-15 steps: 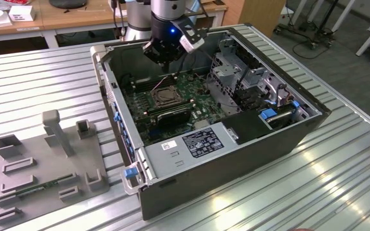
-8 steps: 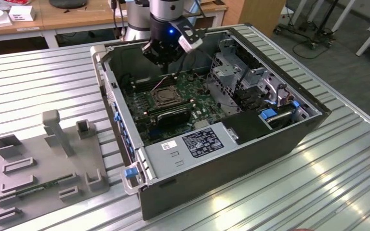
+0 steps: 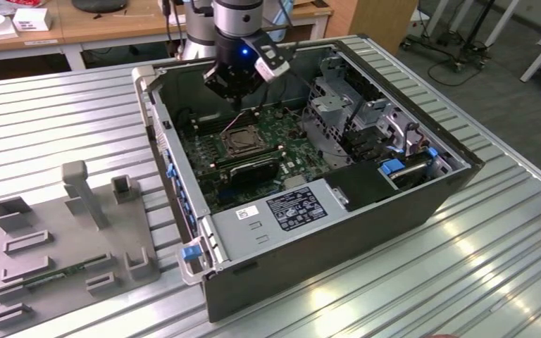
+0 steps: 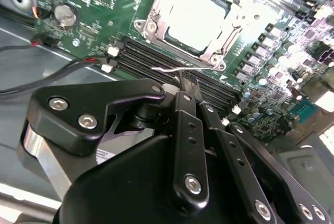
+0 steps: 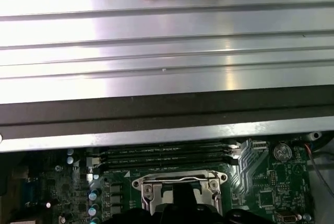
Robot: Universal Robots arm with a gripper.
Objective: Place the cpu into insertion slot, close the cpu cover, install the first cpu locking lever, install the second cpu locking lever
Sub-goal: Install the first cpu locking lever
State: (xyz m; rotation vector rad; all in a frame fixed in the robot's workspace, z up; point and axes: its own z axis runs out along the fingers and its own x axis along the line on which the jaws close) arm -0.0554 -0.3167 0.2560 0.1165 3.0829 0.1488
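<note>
The cpu [image 4: 195, 18] lies flat in the insertion slot [image 4: 147, 25] on the green motherboard. The silvery cpu cover [image 4: 229, 31] is down around it. My gripper [image 4: 187, 82] hangs just beside the socket, over the black memory slots, fingers together. A thin wire locking lever [image 4: 166, 69] runs along the socket's edge and ends at my fingertips; it is not pinched. In the exterior view my gripper [image 3: 237, 100] is inside the open computer case above the insertion slot [image 3: 239, 141]. The first wrist view shows the cpu cover [image 5: 180, 178] from the other side.
The computer case [image 3: 439, 190] lies open on a ribbed metal table. A drive cage [image 3: 346, 105] stands at the exterior view's right of the board. Cables [image 4: 52, 72] and a coin battery [image 4: 64, 14] sit near the socket. A grey fixture [image 3: 73, 239] lies outside the case.
</note>
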